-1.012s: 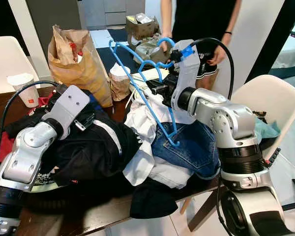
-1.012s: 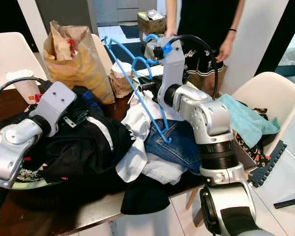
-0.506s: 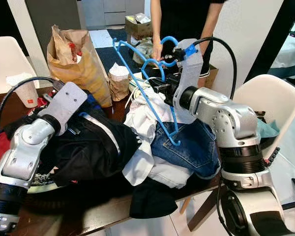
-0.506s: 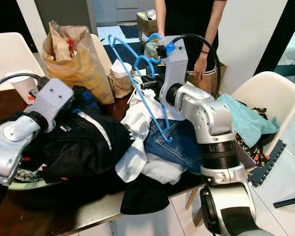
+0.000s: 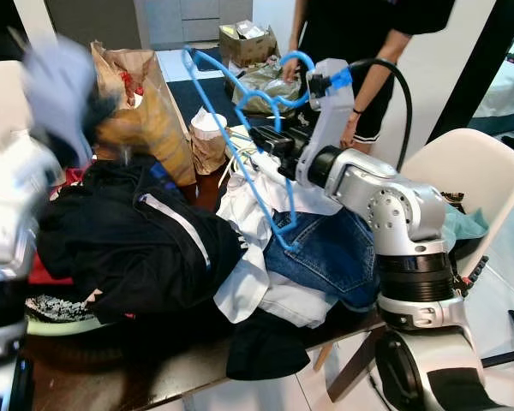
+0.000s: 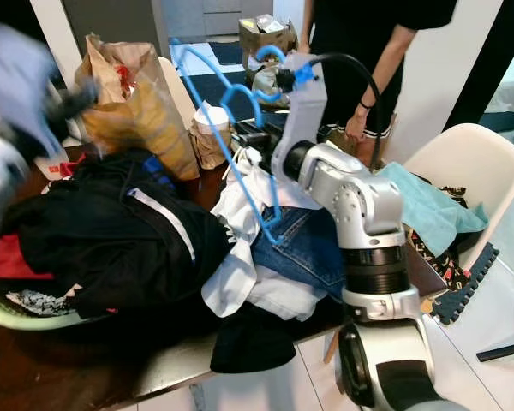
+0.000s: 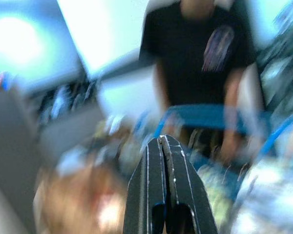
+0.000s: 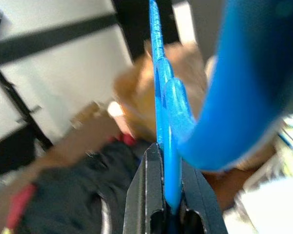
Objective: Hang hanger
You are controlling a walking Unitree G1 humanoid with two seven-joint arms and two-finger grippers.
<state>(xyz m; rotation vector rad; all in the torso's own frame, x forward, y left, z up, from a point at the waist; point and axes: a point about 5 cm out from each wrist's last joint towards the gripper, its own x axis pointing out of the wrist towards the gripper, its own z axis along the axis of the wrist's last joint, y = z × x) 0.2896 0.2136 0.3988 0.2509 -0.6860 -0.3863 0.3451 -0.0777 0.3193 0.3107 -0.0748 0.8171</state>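
**Blue hanger lifted over clothes pile, no rail in sight**

Right gripper (image 8: pixel 165 204) clamped on the blue plastic hanger (image 5: pixel 240 128), thin bar pinched between the two black fingers (image 8: pixel 141 195). Hanger held up and tilted above the heap of clothes on the dark wooden table (image 5: pixel 111 377); lower corner close over the denim jeans (image 5: pixel 330 257) and white shirt (image 5: pixel 248 201), contact not resolvable. Left gripper (image 7: pixel 164 146) raised at the robot's left, heavily blurred in the head views (mid-swing, by the look of it); fingers pressed together with nothing between them. Black jacket (image 5: pixel 128 240) spread across the left of the pile. Brown paper bag (image 5: pixel 141 103) and paper cup (image 5: pixel 207 128) behind. Person in black (image 5: pixel 360 34) standing just beyond the hanger, hand near its upper end.

Risks, as judged:
- Lower corner snagging shirt or jeans on the lift, dragging cloth off the table.
- Thin bar twisting in a narrow pinch, hanger swinging.
- Hook end sweeping toward the person's hand.
- Fast left arm clipping the bag or cup.
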